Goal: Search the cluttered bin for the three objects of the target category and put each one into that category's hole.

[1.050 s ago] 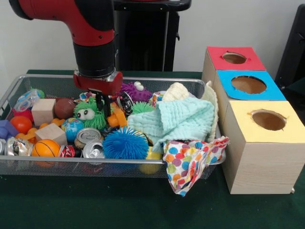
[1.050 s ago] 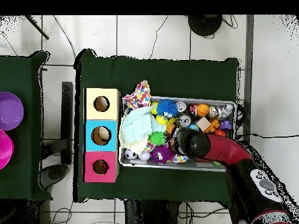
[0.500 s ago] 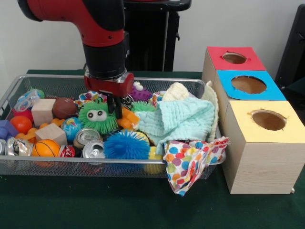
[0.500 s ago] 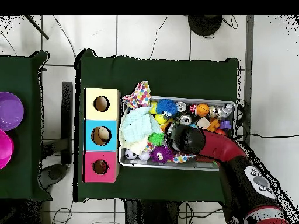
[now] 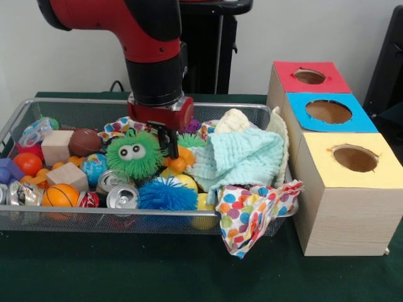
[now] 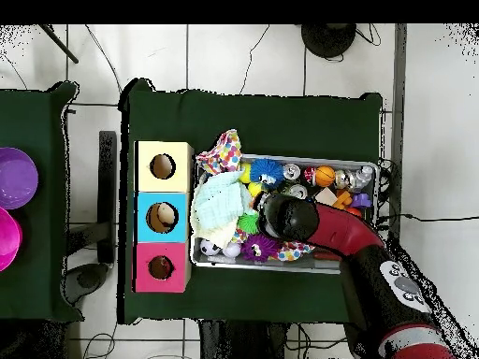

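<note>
My gripper (image 5: 169,143) hangs low inside the wire bin (image 5: 82,102), over an orange toy (image 5: 179,160). A green fuzzy ball with eyes (image 5: 132,154) sits just left of it, and the two may be touching. A mint cloth (image 5: 242,157) lies to its right. In the overhead view the arm's wrist (image 6: 285,217) covers the gripper and the middle of the bin (image 6: 281,267). Three boxes with holes stand beside the bin: red (image 5: 310,77), blue (image 5: 329,112) and yellow (image 5: 354,158). Something pale shows inside the blue box's hole (image 6: 166,215).
The bin holds a blue spiky ball (image 5: 167,194), two drink cans (image 5: 123,197), wooden cubes (image 5: 58,146), a small basketball (image 5: 60,196) and a purple spiky toy (image 6: 257,248). A polka-dot cloth (image 5: 252,211) hangs over the bin's front corner by the yellow box.
The arm has moved steadily right across the bin toward the mint cloth. The green fuzzy ball has shifted right with it and now shows more fully.
</note>
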`<state>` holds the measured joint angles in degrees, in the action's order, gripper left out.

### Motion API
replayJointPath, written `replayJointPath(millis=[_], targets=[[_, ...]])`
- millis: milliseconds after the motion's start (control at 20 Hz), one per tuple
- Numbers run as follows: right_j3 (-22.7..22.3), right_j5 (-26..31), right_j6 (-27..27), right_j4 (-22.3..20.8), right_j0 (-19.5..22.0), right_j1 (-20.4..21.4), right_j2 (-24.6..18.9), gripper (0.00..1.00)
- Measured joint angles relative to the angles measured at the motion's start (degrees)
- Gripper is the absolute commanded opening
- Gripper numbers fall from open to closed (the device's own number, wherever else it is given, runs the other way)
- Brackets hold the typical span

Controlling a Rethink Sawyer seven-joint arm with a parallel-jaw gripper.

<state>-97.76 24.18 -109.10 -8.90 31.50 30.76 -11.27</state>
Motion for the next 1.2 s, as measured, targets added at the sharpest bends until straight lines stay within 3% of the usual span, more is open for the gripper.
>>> replayJointPath(millis=[400,1200], targets=[[-0.1,0.0,0.0,2.0,-0.9,0.4,0.0,0.0],[-0.2,1.0,0.0,1.9,-0.6,2.5,0.3,0.0]])
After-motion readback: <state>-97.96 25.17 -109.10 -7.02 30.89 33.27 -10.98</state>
